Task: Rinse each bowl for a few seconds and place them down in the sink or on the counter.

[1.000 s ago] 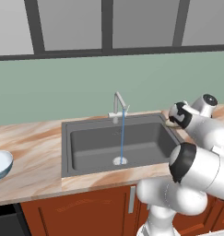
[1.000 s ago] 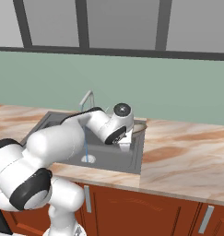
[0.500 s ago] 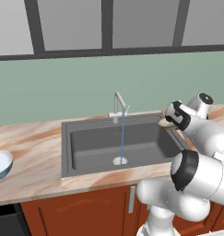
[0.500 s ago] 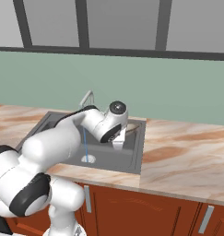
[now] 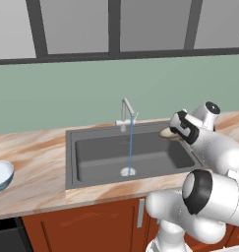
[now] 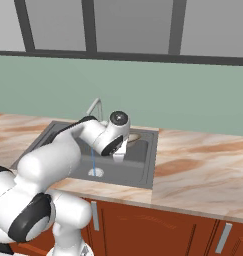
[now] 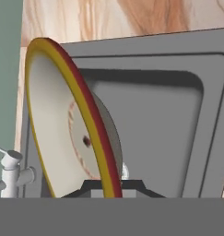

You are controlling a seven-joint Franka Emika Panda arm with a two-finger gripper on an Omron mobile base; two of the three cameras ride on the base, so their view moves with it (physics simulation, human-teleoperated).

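The fingers (image 7: pixel 111 189) are clamped narrowly on the rim of the beige bowl (image 7: pixel 72 124), which stands on edge in the hand view with its yellow-and-red rim running from upper left down between the two dark tips at the bottom. Going left to right in the left base view, the pale blue-white bowl (image 5: pixel 0 174) sits on the table (image 5: pixel 32 182) at the far left edge, well apart from the arm. Next comes the dark grey sink (image 5: pixel 104 160), with its slim silver tap (image 5: pixel 126 112) at the back rim and a thin stream of water (image 5: pixel 131 145) falling straight to the round drain (image 5: pixel 127 172). Further right, the beige bowl (image 5: pixel 168 133) is held above the sink's back right corner, well to the right of the stream and not under it. In the right base view the same bowl (image 6: pixel 133 137) shows just past the hand, over the far right part of the basin (image 6: pixel 138 162), with the marble table (image 6: pixel 203 167) stretching away to the right.
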